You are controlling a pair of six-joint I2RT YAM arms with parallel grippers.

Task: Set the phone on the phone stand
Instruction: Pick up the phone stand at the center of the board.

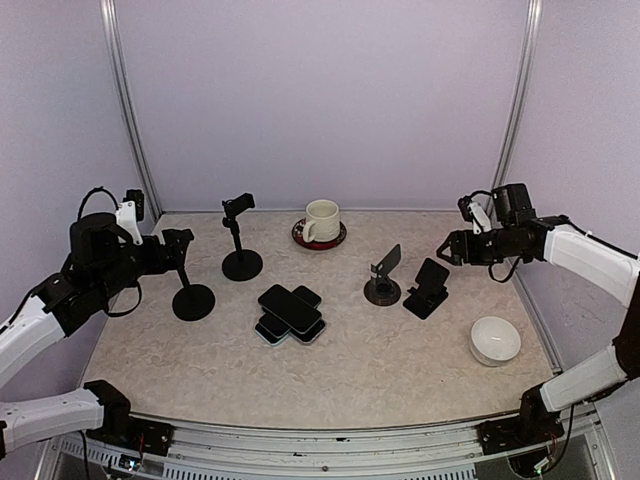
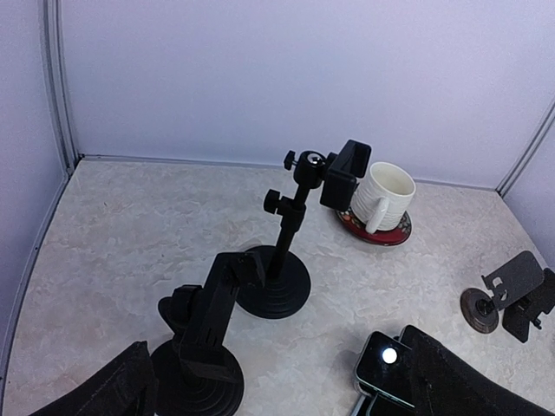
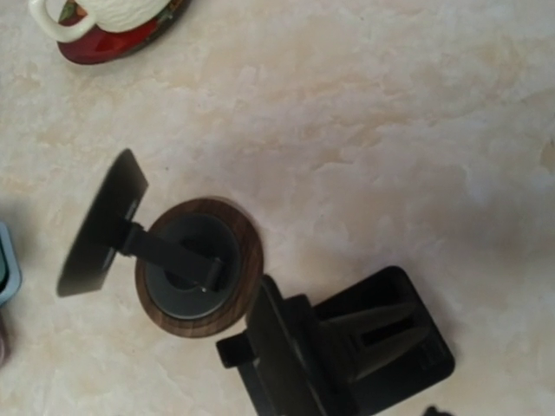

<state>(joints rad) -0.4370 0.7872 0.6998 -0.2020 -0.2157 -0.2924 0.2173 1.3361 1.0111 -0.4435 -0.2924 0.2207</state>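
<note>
Top view: phones (image 1: 291,312) stacked mid-table, none gripped, so pickup is not yet begun. Left gripper (image 1: 178,243) is wide and empty, at 9 o'clock of the stack. Right gripper (image 1: 447,247) hangs at 1 o'clock of the stand (image 1: 428,289); can't tell its opening. Next, likely: an arm drops onto the stack, pinches the top one by its edges, lifts clear.

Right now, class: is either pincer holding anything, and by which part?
Nothing is held. The left pincer and right pincer hang empty; the phones lie piled, untouched.
</note>
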